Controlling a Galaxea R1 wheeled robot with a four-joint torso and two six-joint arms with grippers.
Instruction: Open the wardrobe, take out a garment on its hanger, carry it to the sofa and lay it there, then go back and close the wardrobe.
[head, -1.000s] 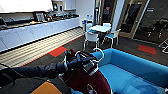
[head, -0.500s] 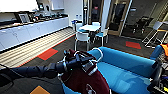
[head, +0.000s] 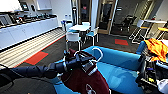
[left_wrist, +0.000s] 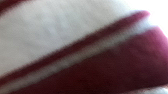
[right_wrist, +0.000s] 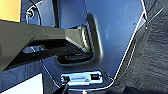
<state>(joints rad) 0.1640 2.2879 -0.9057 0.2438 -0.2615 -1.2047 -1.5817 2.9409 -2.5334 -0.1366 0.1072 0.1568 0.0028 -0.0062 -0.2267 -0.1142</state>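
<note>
- Maroon varsity jacket (head: 83, 81) with white-striped trim hangs from my left gripper in front of the sofa.
- White plastic hanger (head: 97, 53), its curved hook upright above the jacket's collar.
- Bright blue sofa (head: 120, 67), curved backrest behind the jacket.

Dark, near-black tubular left arm (head: 37, 71) with a bluish sheen, thickening to a bulky blocky wrist. Black jointed right arm (head: 146, 72) with boxy segments and a pale patch near its lower end. Seen from the right wrist: smooth dark blue-grey curved body panel (right_wrist: 115, 32), a screw-like round fitting (right_wrist: 30, 13), thin pale cable (right_wrist: 130, 65), small pale connector plate (right_wrist: 81, 78).
</note>
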